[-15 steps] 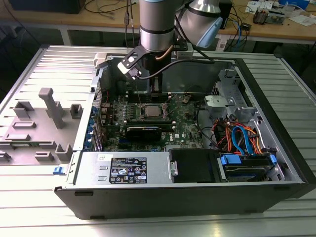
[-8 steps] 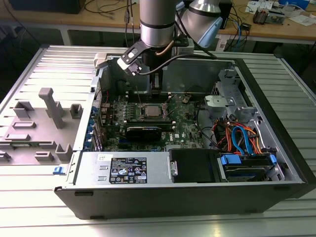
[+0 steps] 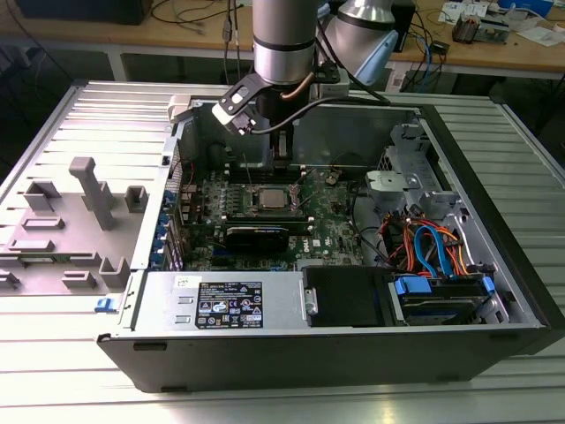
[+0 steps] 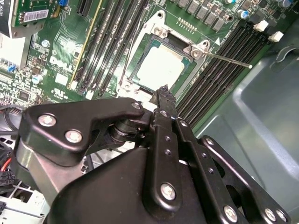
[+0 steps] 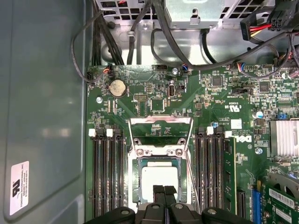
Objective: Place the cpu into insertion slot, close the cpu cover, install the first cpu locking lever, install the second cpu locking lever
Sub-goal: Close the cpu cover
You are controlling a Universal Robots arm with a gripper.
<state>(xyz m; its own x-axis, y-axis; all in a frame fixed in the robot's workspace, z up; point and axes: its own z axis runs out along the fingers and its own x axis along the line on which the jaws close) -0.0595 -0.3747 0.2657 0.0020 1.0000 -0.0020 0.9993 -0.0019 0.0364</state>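
Cpu (image 5: 160, 181) sat flat in the insertion slot (image 5: 136, 186), mid-board on the green circuit board (image 5: 205, 100), between the two banks of memory slots (image 5: 108, 177). Cpu cover (image 5: 161, 122) appeared to stand raised on its hinge, at the slot's edge nearer the board's cabled end, so its window frame was not yet down over the chip. In the second wrist view one locking lever (image 4: 229, 60) stuck out free across the memory slots. Gripper (image 5: 164, 190) hovered just above the slot, fingers pressed together, carrying nothing.

Judgement: placement looked done and cover closing was the step in hand. To do it well:
- use the closed fingertips as a pusher on the cover's top bar;
- tip it over slowly;
- stay off the chip's metal top;
- keep both levers swung clear so the frame seats flat.

Risk: the tip slipping through the window onto the chip.
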